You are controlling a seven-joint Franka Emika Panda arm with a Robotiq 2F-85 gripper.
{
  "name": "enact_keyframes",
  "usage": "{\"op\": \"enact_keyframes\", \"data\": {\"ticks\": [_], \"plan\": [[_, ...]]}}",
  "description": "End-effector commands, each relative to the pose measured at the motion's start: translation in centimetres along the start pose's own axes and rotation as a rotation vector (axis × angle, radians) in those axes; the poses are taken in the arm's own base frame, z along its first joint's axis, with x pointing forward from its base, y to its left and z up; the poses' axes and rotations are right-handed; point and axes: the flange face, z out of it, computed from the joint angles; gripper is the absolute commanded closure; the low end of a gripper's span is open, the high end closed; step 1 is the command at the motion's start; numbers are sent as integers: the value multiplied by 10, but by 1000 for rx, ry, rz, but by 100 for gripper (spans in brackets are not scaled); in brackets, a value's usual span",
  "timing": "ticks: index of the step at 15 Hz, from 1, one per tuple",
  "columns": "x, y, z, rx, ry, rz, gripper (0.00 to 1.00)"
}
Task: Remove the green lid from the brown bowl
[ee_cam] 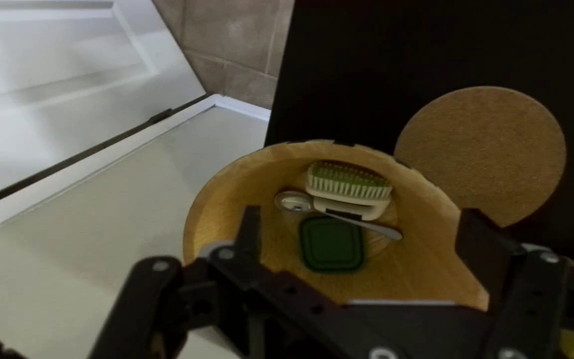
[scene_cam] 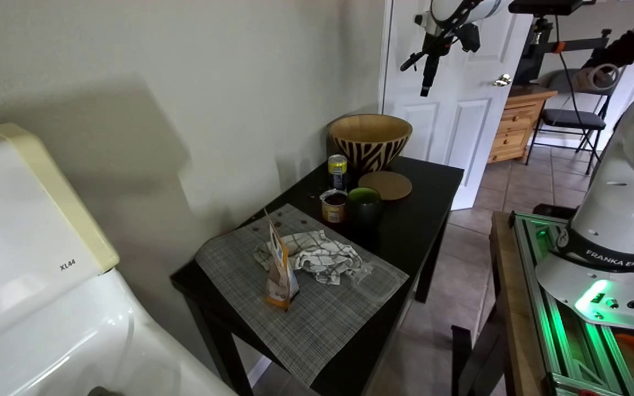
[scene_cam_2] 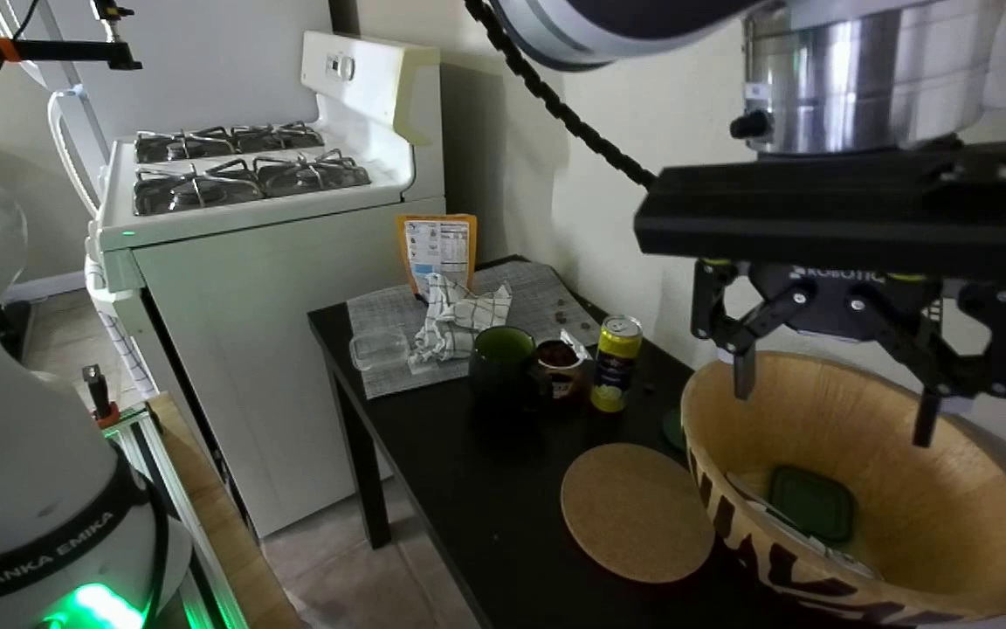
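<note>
The dark green square lid lies flat inside the brown wooden bowl, in the wrist view (ee_cam: 332, 244) and in an exterior view (scene_cam_2: 811, 504). The bowl shows in both exterior views (scene_cam: 371, 131) (scene_cam_2: 983, 533) and in the wrist view (ee_cam: 416, 271); it has dark stripes outside. A white brush with green bristles (ee_cam: 349, 184) and a spoon (ee_cam: 376, 229) lie in it beside the lid. My gripper is open and empty above the bowl, in the exterior views (scene_cam: 426, 91) (scene_cam_2: 833, 411) and the wrist view (ee_cam: 361, 214). The lid is hidden in an exterior view.
A round cork board (scene_cam_2: 638, 514) lies beside the bowl on the black table. A yellow can (scene_cam_2: 616, 362), an opened tin (scene_cam_2: 560, 374), a dark green mug (scene_cam_2: 501, 371), a checked cloth (scene_cam_2: 459, 319) and an orange pouch (scene_cam_2: 439, 253) stand farther along. A wall (scene_cam: 273, 82) borders the table.
</note>
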Motion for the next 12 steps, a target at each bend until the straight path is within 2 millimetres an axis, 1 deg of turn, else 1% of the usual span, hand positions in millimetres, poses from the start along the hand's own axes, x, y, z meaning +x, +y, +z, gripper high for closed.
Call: {"op": "enact_keyframes", "data": {"ticks": [1, 2, 4, 5, 7, 8, 9, 10, 12], "plan": [[23, 24, 46, -51, 34, -78, 0], [28, 28, 56, -33, 50, -84, 0], [42, 32, 71, 49, 89, -76, 0], [50, 40, 74, 88, 116, -72, 0], [68, 56, 93, 184, 165, -60, 0], [72, 63, 103, 239, 160, -37, 0], [61, 41, 82, 162, 143, -49, 0], [65, 47, 86, 171, 142, -51, 0], [65, 48, 88, 169, 140, -51, 0]]}}
